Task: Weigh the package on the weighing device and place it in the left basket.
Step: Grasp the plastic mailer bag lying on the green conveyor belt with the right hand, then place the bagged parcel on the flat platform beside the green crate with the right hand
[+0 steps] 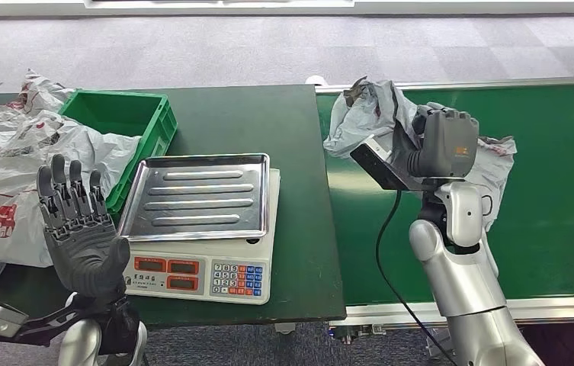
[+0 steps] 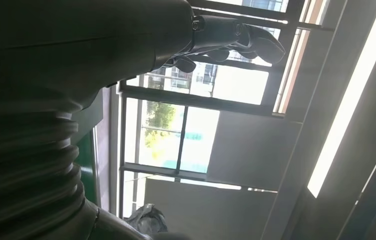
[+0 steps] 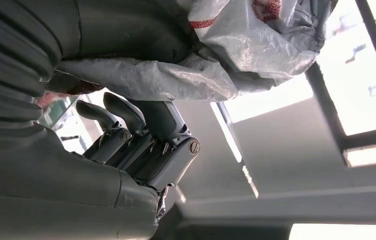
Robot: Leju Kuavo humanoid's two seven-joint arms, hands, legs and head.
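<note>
Head view: no legible writing on the crinkled grey plastic package (image 1: 367, 114), lifted above the green belt (image 1: 558, 191) and gripped by the right robot hand (image 1: 440, 141). Left robot hand (image 1: 78, 221) raised beside the scale (image 1: 200, 267), palm facing the head camera, fingers straight and spread, holding nothing. Ribbed steel tray (image 1: 196, 197) on the white scale, red displays and coloured keys in front, digits too small to read. Green plastic basket (image 1: 120, 114) on the dark desk (image 1: 299, 229), among grey bags with red print (image 1: 9, 168).

Left wrist view: dark fingers (image 2: 240, 42) extended against bright windows.

Right wrist view: fingers (image 3: 126, 120) curled under the thin wrinkled package (image 3: 235, 50), red marks on it unreadable.
</note>
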